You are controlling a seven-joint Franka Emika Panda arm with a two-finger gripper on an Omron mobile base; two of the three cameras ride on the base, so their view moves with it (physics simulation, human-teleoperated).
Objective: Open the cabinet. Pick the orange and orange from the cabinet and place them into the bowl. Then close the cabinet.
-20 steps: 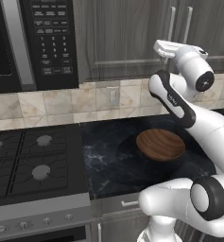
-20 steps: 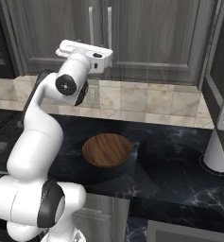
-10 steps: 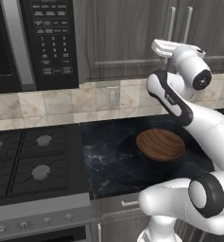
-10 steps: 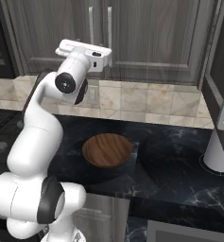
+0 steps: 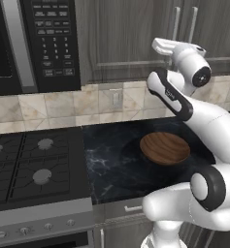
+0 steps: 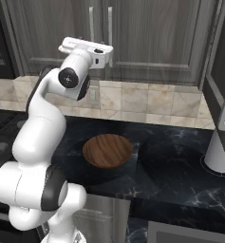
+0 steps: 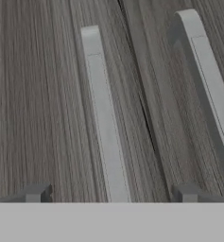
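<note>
Hand (image 7: pixel 111 194) nearer cabinet (image 7: pixel 47 104) handle (image 7: pixel 101 118); bowl (image 5: pixel 164 147) below, microwave (image 5: pixel 34 43) leftward.

no legible text, microwave keypad (image 5: pixel 52 38) markings too blurred to read

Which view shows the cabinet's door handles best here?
The hand view: both cabinet handles run close and large across the closed doors. The left base view shows them small above the arm; the right base view shows them partly behind the arm.
</note>
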